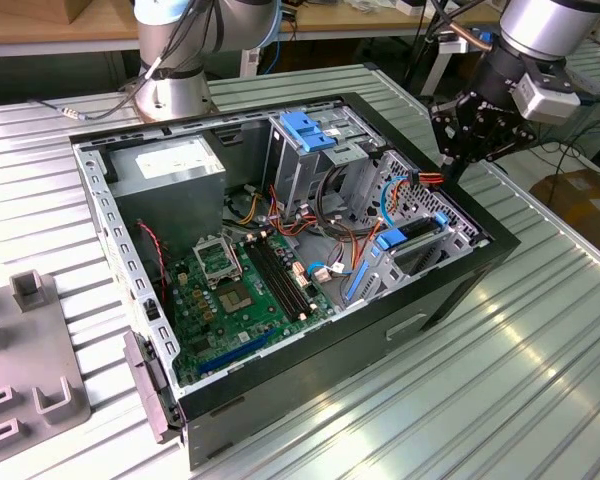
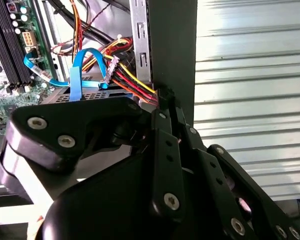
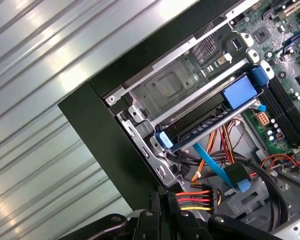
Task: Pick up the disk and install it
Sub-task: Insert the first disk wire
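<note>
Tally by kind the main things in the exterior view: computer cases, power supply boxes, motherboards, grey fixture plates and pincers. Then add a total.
Open computer case: 1
Grey power supply box: 1
Green motherboard: 1
Grey fixture plate: 1
Pincer: 1
Total: 5

disk (image 3: 200, 131): seemingly mostly hidden in bay (image 3: 172, 90) | arm (image 1: 540, 30): cut off above
</note>
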Controlling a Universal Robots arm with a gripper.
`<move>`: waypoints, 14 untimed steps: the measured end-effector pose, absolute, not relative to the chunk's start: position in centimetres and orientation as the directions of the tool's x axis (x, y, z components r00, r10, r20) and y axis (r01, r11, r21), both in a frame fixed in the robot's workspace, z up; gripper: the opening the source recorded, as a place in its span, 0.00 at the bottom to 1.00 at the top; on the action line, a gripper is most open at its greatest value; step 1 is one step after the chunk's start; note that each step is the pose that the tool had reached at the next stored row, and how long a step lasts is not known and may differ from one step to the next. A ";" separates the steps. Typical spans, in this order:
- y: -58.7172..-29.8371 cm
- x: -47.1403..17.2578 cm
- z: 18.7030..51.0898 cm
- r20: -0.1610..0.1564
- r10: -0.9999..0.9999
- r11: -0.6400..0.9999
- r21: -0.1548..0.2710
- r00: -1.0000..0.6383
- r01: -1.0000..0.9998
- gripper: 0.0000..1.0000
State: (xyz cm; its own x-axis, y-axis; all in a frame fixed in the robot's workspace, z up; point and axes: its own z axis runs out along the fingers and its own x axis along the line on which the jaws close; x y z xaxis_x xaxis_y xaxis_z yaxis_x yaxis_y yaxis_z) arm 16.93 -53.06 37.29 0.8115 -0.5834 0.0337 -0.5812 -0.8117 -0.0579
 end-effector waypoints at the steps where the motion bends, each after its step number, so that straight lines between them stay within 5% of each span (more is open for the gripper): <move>1: -53.1 16.9 37.3 0.034 -0.605 -0.796 -0.058 0.795 -0.603 0.17; 14: -53.1 16.3 37.3 0.035 -0.685 -0.728 -0.056 0.728 -0.683 0.17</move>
State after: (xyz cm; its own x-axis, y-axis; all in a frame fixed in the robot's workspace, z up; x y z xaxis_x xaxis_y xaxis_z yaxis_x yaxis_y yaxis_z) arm 16.28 -53.06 37.27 0.7276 -0.6851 0.0352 -0.6830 -0.7283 -0.0563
